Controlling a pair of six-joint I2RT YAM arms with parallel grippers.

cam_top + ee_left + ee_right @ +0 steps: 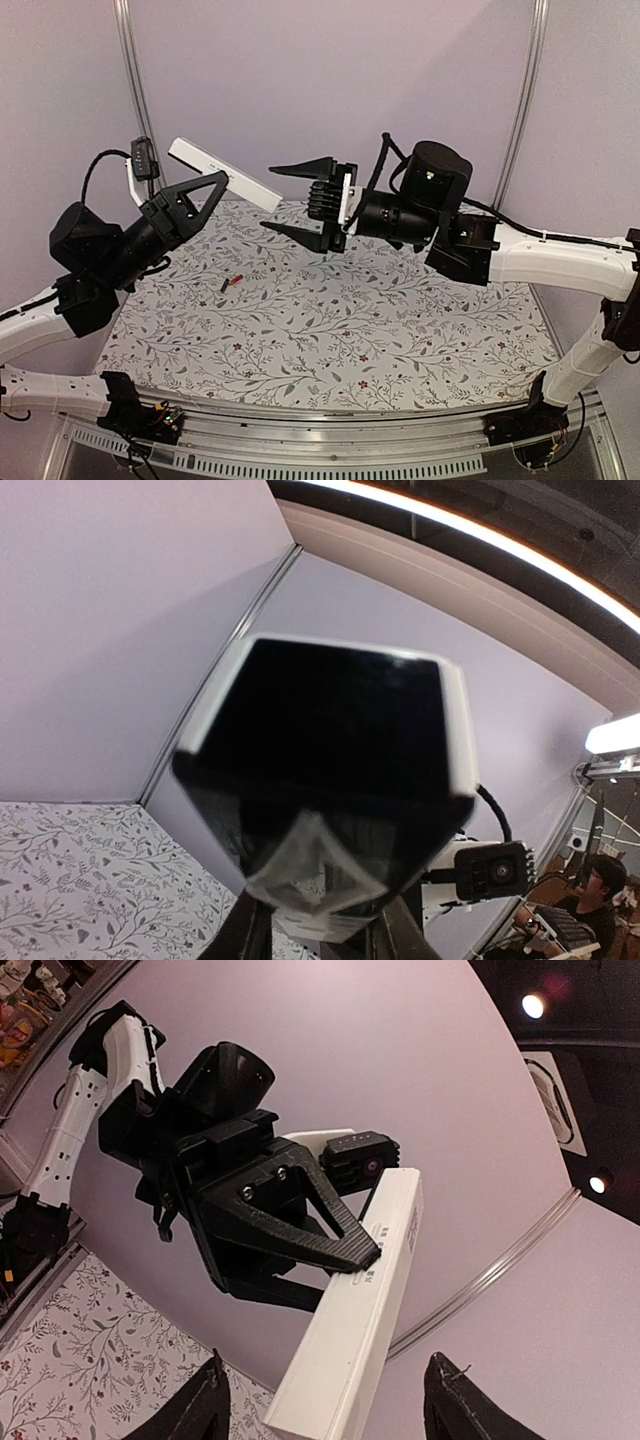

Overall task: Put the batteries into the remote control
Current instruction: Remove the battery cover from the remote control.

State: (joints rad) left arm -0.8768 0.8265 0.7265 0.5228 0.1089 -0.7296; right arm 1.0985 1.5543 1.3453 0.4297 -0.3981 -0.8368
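Hand-over of the remote looks like the step in hand, with no cell yet being carried to it. The left pincer [215,185] is closed across the width of the remote control [250,187] and holds it up, well clear of the counter [400,320]. The white bar is tilted. One end rises behind the left pincer's fingers and the other slopes down past its tips toward the right arm.

The left wrist view shows a dark, blurred shape with a pale rim filling the middle of the frame. I cannot tell from it whether the battery bay is open or which face is turned up.

Below the left pincer and a little to the right of its tips, one battery [232,282] lies flat on the patterned counter, its red end pointing away from the arms. It is apart from both arms, and I see no second cell.

The right pincer [268,199] has its jaws spread wide with nothing in them. The free end of the remote reaches into the gap between its two fingertips, and neither finger touches it in the right wrist view.

As I judge it, the task is at an early stage. The next move calls for a choice. Either the right pincer closes on the offered end of the bar to take or steady it, or it drops to the counter for the cell. The cell is thin and round and will want a square, centred pinch so that it does not roll away.
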